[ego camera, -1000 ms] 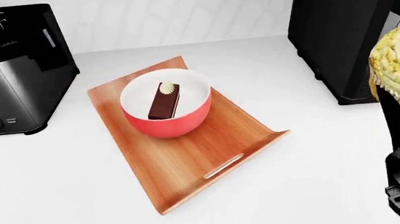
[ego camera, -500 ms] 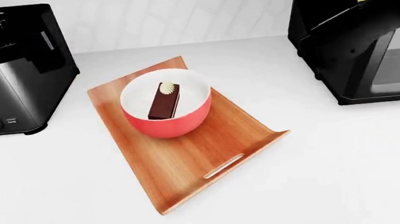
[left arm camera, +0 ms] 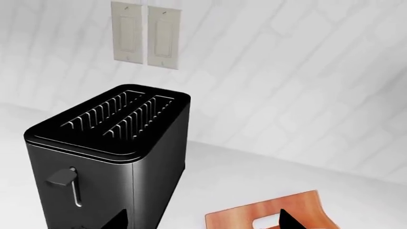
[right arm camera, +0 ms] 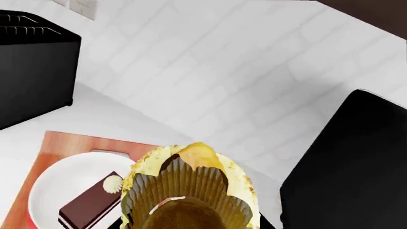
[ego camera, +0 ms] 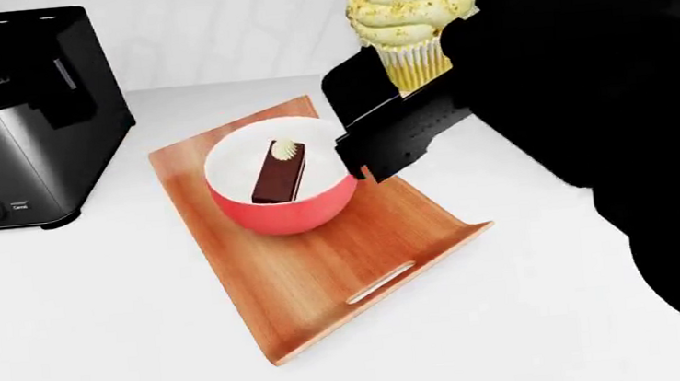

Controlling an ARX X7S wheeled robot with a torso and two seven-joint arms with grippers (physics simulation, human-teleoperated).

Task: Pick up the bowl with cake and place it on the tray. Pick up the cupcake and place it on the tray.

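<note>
**Cupcake's up in the air, needs a clean drop onto the free end of the tray**

So the bowl with cake [ego camera: 284,179] is already sitting on the tray [ego camera: 322,275], toward the far end near the toaster [ego camera: 20,117]. What's left is the cupcake [ego camera: 412,18], which the right gripper [ego camera: 401,102] has clamped by the wrapper and holds high over the counter, just beyond the bowl's right rim in the head view.

My take on doing this well: bring it toward the bare wood on the near half, by the slot handle, not straight down, since the bowl hogs the far half and the wrapper could clip its rim. Keep it upright, go low before letting go, so it doesn't tip on the curved end.

Stuff I can't make out: the right fingertips themselves, they're lost in black arm. The right wrist view has the cupcake at the bottom middle, hiding the landing spot. Left gripper is only just showing, two dark fingertips at the bottom edge of its wrist view, but they're wide apart.
</note>
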